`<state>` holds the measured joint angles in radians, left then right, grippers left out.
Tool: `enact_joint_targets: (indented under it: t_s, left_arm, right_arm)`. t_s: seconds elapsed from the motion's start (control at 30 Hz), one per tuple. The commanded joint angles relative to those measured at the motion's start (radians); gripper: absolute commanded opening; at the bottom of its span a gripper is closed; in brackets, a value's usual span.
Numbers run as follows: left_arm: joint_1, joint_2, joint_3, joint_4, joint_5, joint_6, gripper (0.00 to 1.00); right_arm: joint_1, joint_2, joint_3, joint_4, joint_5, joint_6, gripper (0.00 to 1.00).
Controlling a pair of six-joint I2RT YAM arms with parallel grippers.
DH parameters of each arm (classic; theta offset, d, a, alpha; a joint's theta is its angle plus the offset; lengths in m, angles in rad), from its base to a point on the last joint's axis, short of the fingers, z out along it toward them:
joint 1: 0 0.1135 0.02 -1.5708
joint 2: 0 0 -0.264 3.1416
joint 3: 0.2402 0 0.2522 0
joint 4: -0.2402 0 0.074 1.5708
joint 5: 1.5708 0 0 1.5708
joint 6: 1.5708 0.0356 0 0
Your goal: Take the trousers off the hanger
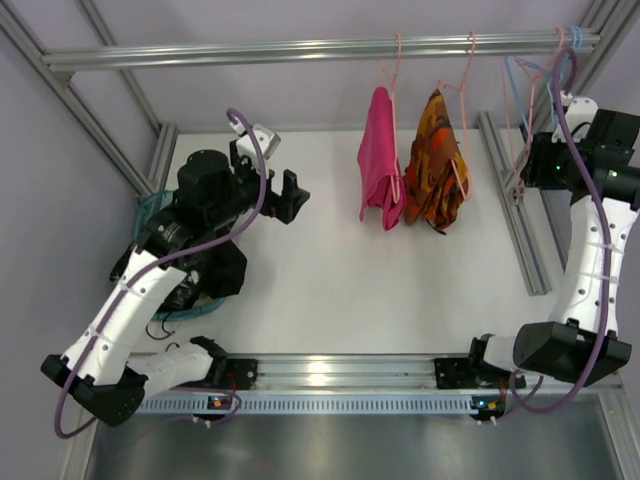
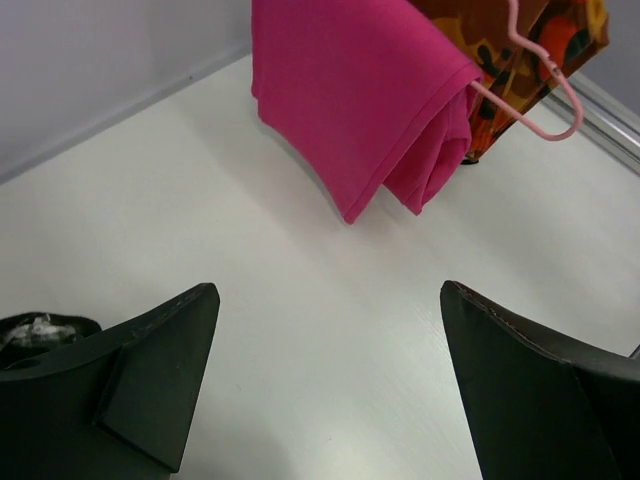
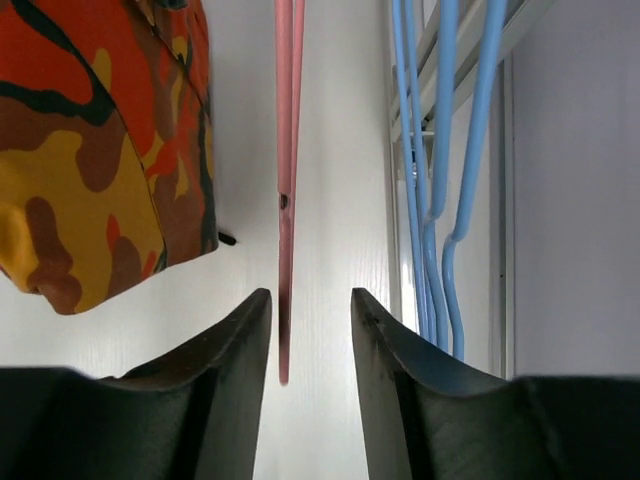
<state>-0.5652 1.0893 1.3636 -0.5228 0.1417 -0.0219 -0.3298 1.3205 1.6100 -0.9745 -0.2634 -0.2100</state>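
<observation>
A bare pale-pink wire hanger (image 3: 286, 200) hangs straight down between the fingers of my right gripper (image 3: 310, 300). Its jaws are open and do not touch the wire, whose lower end is close to the left finger. In the top view this hanger (image 1: 517, 150) hangs at the right end of the rail, next to the right gripper (image 1: 535, 160). A scrap of black fabric with white flecks (image 2: 35, 328), apparently the trousers, shows at the lower left of the left wrist view; most of it is hidden. My left gripper (image 1: 290, 195) is wide open and empty above the white table (image 2: 330, 290).
A magenta-pink garment (image 1: 380, 170) and an orange camouflage garment (image 1: 435, 165) hang on pink hangers from the metal rail (image 1: 300, 48). Light-blue hangers (image 3: 430, 200) hang at the right end of the rail. A teal basket (image 1: 150, 205) with dark clothes lies under the left arm.
</observation>
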Motion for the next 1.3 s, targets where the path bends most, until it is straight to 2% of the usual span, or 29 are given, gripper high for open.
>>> enact_joint_targets:
  t_s: [0.0, 0.03, 0.13, 0.27, 0.33, 0.43, 0.57, 0.6, 0.73, 0.8, 0.9, 0.93, 1.03, 1.1, 1.27]
  left_arm:
    - [0.040, 0.014, -0.014, -0.051, -0.005, -0.042, 0.98]
    - [0.053, 0.023, -0.012, -0.066, 0.001, -0.049, 0.98]
    - [0.140, 0.055, -0.004, -0.124, 0.040, -0.076, 0.98]
    - [0.241, 0.049, -0.032, -0.138, 0.108, -0.118, 0.98]
    - [0.302, 0.038, -0.046, -0.143, 0.125, -0.141, 0.98]
    - [0.384, 0.017, -0.076, -0.161, 0.151, -0.167, 0.98]
    - [0.448, -0.061, -0.147, -0.181, 0.154, -0.171, 0.98]
    - [0.458, -0.075, -0.156, -0.186, 0.147, -0.170, 0.98]
    - [0.520, -0.149, -0.195, -0.224, 0.075, -0.176, 0.98]
    - [0.539, -0.184, -0.205, -0.265, 0.073, -0.174, 0.98]
    - [0.557, -0.252, -0.224, -0.284, 0.058, -0.161, 0.98]
    - [0.574, -0.267, -0.225, -0.296, 0.033, -0.159, 0.98]
    - [0.605, -0.325, -0.232, -0.310, -0.010, -0.153, 0.98]
    - [0.617, -0.377, -0.235, -0.309, -0.027, -0.150, 0.98]
    - [0.630, -0.436, -0.195, -0.335, -0.031, -0.133, 0.98]
  right_arm:
    - [-0.018, -0.075, 0.043, 0.010, -0.013, -0.012, 0.43]
    - [-0.017, -0.081, 0.051, 0.004, -0.013, -0.009, 0.46]
    - [-0.017, -0.104, 0.088, -0.029, -0.010, 0.000, 0.69]
    - [-0.017, -0.147, 0.143, -0.064, 0.001, -0.002, 0.89]
    - [-0.017, -0.168, 0.165, -0.078, 0.001, -0.008, 0.95]
    - [-0.017, -0.196, 0.214, -0.115, -0.034, -0.029, 0.98]
    - [-0.015, -0.213, 0.263, -0.194, -0.219, -0.074, 0.99]
    - [-0.015, -0.214, 0.268, -0.232, -0.308, -0.080, 0.99]
    - [0.006, -0.250, 0.216, -0.244, -0.497, -0.097, 0.99]
    - [0.026, -0.279, 0.157, -0.205, -0.537, -0.077, 0.99]
    - [0.127, -0.296, 0.090, -0.173, -0.484, -0.045, 0.99]
    - [0.212, -0.300, 0.074, -0.170, -0.424, -0.040, 0.99]
    - [0.361, -0.348, -0.014, -0.113, -0.381, 0.009, 0.99]
    - [0.399, -0.383, -0.080, -0.089, -0.408, 0.043, 0.99]
    - [0.399, -0.466, -0.185, -0.084, -0.428, 0.037, 0.99]
